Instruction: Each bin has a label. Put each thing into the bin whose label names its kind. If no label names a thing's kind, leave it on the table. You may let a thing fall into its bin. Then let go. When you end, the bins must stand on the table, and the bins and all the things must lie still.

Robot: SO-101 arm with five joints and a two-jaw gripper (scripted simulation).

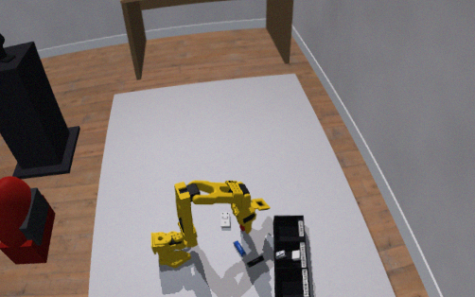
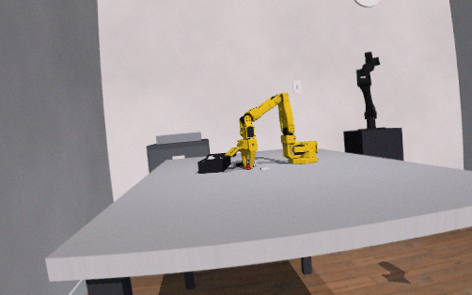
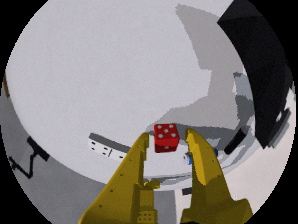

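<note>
A red die [image 3: 166, 139] [image 1: 242, 228] [image 2: 248, 167] with white pips stands on the table. My gripper [image 3: 168, 133] [image 2: 248, 166] is open, its fingertips low on either side of the die, with gaps showing in the wrist view. A white domino [image 1: 225, 220] [image 3: 107, 149] [image 2: 264, 168] lies beside it. A blue cylinder [image 1: 239, 248] and a black bar [image 1: 255, 261] [image 3: 235, 141] lie on the table. The black bins [image 1: 275, 236] [image 2: 213, 165] [image 3: 242, 45] stand in a row. The middle one holds two white things [image 1: 280, 254] [image 1: 296, 255]. Their labels are too small to read.
The arm's yellow base [image 1: 167, 251] [image 2: 306, 152] stands on the white table [image 1: 213, 128] [image 2: 263, 202]. The bins' wall rises close to the gripper's moving jaw. A dark pedestal [image 1: 33, 113] and a red object [image 1: 14, 213] stand beyond the table's edge.
</note>
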